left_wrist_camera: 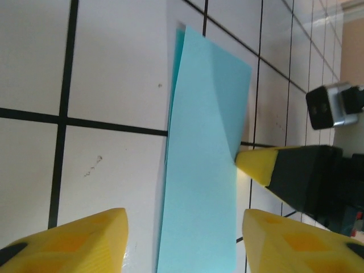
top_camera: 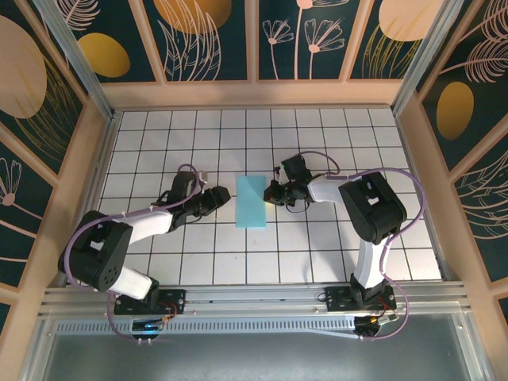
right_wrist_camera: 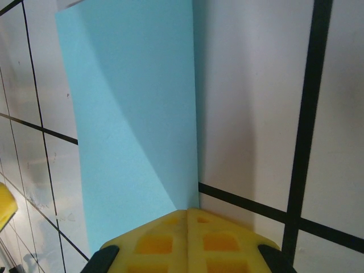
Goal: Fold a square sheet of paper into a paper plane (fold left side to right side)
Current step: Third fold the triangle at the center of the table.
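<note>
The right gripper (top_camera: 272, 193), jaws closed and empty, pins the right edge of the paper (top_camera: 253, 201), which lies folded in half mid-table. The left gripper (top_camera: 216, 196) hovers half-open just left of it, holding nothing. The top layer bows up, so a slipping tip could let it spring open.

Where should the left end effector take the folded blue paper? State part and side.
Its left long edge, approached low from the left. The folded paper lies flat and thin, the shut right end effector pins its right edge, and the left edge looks slightly lifted.
</note>
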`<action>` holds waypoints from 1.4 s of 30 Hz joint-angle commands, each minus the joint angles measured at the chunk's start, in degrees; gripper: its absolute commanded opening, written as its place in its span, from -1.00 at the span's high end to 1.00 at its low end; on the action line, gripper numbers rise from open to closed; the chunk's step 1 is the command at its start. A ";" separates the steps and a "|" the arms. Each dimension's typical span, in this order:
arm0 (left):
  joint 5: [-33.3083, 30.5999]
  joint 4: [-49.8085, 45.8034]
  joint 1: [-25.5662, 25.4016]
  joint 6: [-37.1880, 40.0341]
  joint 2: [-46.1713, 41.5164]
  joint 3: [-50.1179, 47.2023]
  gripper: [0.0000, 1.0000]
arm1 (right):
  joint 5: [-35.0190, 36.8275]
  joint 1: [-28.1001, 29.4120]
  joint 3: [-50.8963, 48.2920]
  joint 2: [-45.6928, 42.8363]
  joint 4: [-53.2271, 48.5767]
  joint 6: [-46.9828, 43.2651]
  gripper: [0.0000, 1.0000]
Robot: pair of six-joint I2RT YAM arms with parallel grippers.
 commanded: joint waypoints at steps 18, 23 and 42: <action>-2.77 -12.69 -3.71 7.26 11.49 14.86 -0.10 | 2.94 1.22 0.73 2.14 -3.35 -2.03 1.00; -2.68 -14.79 -4.64 8.24 13.77 16.91 -0.02 | 3.40 1.46 0.91 2.25 -3.87 -2.23 1.00; 1.60 -13.03 -5.95 7.93 16.84 17.51 0.21 | 3.38 1.45 1.28 2.62 -4.04 -2.31 1.00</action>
